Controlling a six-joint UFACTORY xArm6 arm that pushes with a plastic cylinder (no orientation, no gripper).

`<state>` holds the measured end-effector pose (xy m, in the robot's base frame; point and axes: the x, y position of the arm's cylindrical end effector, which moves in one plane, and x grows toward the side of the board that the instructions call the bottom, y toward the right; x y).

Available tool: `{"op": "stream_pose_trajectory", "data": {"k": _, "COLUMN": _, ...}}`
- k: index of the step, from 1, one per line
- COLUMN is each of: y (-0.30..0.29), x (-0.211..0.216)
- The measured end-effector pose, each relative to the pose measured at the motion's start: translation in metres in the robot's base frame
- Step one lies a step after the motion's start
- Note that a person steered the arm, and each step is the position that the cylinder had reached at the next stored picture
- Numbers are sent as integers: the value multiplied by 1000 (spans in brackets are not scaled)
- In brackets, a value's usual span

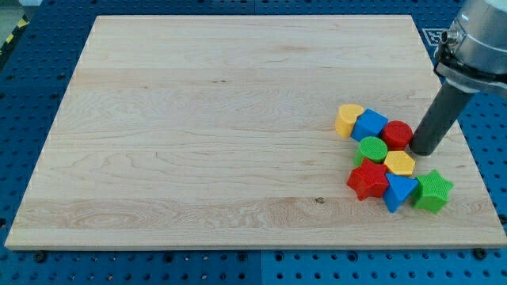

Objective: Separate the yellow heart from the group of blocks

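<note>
The blocks lie in one cluster at the view's right on the wooden board (198,119). The yellow heart (348,119) is at the cluster's top left, touching a blue cube (370,125). To their right is a red cylinder (397,134). Below are a green cylinder (371,149), a yellow hexagon (399,163), a red star (368,180), a blue triangle (398,191) and a green star (432,191). My tip (422,150) is just right of the red cylinder and above the yellow hexagon, on the far side of the cluster from the heart.
The rod's arm (475,47) comes in from the view's top right corner. The board's right edge (463,142) runs close to the cluster. A blue perforated table (32,95) surrounds the board.
</note>
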<state>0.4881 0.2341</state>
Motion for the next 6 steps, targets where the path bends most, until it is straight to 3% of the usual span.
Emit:
{"op": "stream_pose_trajectory", "data": {"k": 2, "y": -27, "x": -26}}
{"op": "stream_pose_trajectory", "data": {"k": 4, "y": -66, "x": -21}}
{"op": "stream_pose_trajectory", "data": {"k": 6, "y": -137, "x": -30}}
